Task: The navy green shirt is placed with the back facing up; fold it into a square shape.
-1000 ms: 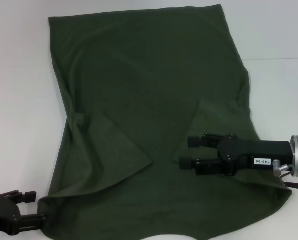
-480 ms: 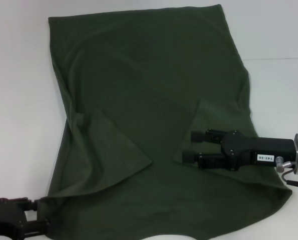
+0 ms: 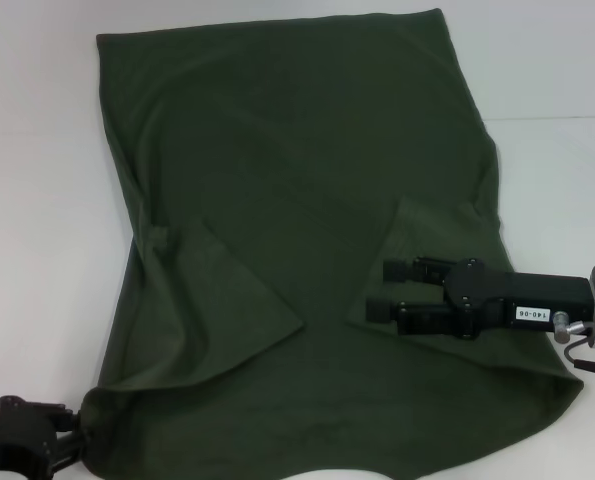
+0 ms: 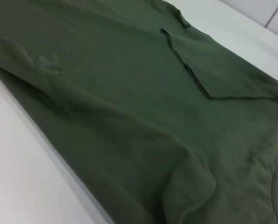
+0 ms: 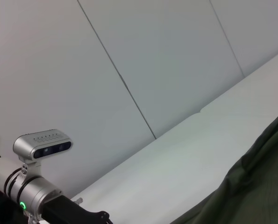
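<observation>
Place: a robot test room or lab, not a home.
Work surface: a wide white table [image 3: 37, 250], plain and smooth, with one thin seam line across it.
Walls: pale grey flat panels [image 5: 167, 60], joined by thin dark seams (seen in the right wrist view).
Equipment: a silver camera unit [image 5: 43, 144] with a row of small lenses sits on a metal arm cylinder [image 5: 22, 189], and a green light glows on this cylinder.
Furnishing: only bare, clean, pale surfaces.
</observation>
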`<state>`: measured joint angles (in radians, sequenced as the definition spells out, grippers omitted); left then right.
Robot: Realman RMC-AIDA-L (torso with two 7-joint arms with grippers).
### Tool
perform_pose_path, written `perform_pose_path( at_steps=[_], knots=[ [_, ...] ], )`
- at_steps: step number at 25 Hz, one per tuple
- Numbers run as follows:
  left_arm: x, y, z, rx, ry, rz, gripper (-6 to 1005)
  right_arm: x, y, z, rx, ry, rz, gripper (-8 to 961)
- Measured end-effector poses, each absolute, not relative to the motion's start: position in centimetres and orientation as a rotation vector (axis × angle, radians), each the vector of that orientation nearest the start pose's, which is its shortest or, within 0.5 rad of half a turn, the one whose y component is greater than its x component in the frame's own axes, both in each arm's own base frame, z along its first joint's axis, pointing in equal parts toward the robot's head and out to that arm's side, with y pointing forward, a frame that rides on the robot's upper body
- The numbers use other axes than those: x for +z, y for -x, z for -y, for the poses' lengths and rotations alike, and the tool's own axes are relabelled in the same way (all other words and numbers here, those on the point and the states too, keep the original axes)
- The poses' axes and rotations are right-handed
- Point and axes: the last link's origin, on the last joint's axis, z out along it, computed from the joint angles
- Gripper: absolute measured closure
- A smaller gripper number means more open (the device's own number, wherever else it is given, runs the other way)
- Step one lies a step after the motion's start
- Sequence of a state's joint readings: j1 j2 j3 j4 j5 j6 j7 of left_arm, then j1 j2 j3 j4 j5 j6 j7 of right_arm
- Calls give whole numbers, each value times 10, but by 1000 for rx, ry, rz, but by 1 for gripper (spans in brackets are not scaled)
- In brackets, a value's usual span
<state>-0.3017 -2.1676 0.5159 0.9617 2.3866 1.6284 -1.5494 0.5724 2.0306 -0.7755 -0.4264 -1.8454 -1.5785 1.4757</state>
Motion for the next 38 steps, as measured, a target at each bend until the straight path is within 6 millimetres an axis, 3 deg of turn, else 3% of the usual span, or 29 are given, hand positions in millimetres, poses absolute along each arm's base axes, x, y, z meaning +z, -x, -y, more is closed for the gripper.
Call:
perform_pose_path(
  at_steps=[10, 25, 31, 38],
  knots=[
    [28, 346, -254, -327, 2540, 1057, 984, -20, -254, -322, 927, 2738, -930, 10],
    [50, 362, -245, -355, 2392, 1090, 985, -5, -265, -311, 1001, 2687, -1018, 10],
    [52, 361, -249, -381, 2370, 1066, 984, 12, -279, -312, 882, 2666, -1275, 10],
    [44, 355, -252, -428, 2394, 1054, 985, 45, -304, -303, 719, 2541, -1622, 10]
  ],
)
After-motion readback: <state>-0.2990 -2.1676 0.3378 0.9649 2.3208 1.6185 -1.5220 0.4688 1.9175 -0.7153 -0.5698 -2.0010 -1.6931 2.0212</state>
